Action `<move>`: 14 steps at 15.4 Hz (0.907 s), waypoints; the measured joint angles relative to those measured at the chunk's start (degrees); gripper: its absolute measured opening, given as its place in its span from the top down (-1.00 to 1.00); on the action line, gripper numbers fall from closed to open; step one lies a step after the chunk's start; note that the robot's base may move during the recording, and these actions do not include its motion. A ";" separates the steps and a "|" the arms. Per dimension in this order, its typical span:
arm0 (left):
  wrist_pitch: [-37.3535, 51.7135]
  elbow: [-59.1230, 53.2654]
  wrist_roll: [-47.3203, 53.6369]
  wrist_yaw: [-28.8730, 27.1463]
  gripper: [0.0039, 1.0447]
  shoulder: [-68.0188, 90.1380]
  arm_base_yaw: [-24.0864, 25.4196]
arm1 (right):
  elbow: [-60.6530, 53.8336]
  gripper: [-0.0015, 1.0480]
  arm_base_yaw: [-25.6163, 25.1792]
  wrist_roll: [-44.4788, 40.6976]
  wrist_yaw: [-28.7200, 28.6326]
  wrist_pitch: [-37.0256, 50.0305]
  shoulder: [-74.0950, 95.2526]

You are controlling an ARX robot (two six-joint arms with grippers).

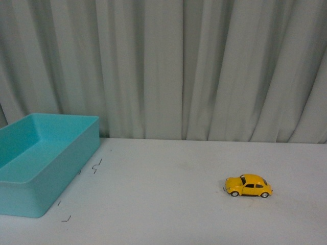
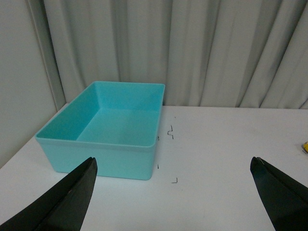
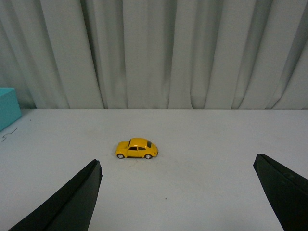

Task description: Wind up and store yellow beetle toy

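The yellow beetle toy stands on its wheels on the white table, right of middle, nose pointing left. It also shows in the right wrist view, ahead of my open, empty right gripper and apart from it. The turquoise bin sits at the left, empty. In the left wrist view the bin lies ahead and to one side of my open, empty left gripper. A sliver of yellow shows at that view's edge. Neither arm shows in the front view.
Grey curtains hang behind the table's far edge. Small dark marks are drawn on the table beside the bin. A corner of the bin shows in the right wrist view.
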 joint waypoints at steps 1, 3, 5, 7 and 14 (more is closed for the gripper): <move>0.02 0.00 0.00 0.00 -0.88 0.00 0.00 | 0.00 -0.87 0.00 0.00 0.00 0.00 0.00; 0.00 0.00 0.00 0.00 -0.88 0.00 0.00 | 0.00 -0.87 0.00 -0.02 0.02 0.00 0.00; 0.02 0.00 0.00 0.00 -0.88 0.00 0.00 | 0.00 -0.87 0.00 0.00 0.00 -0.02 0.00; 0.00 0.00 0.00 0.00 -0.88 0.00 0.00 | 0.00 -0.87 0.00 0.00 0.00 0.00 0.00; 0.02 0.00 0.00 0.00 -0.88 0.00 0.00 | 0.00 -0.87 0.00 0.00 0.00 0.00 0.00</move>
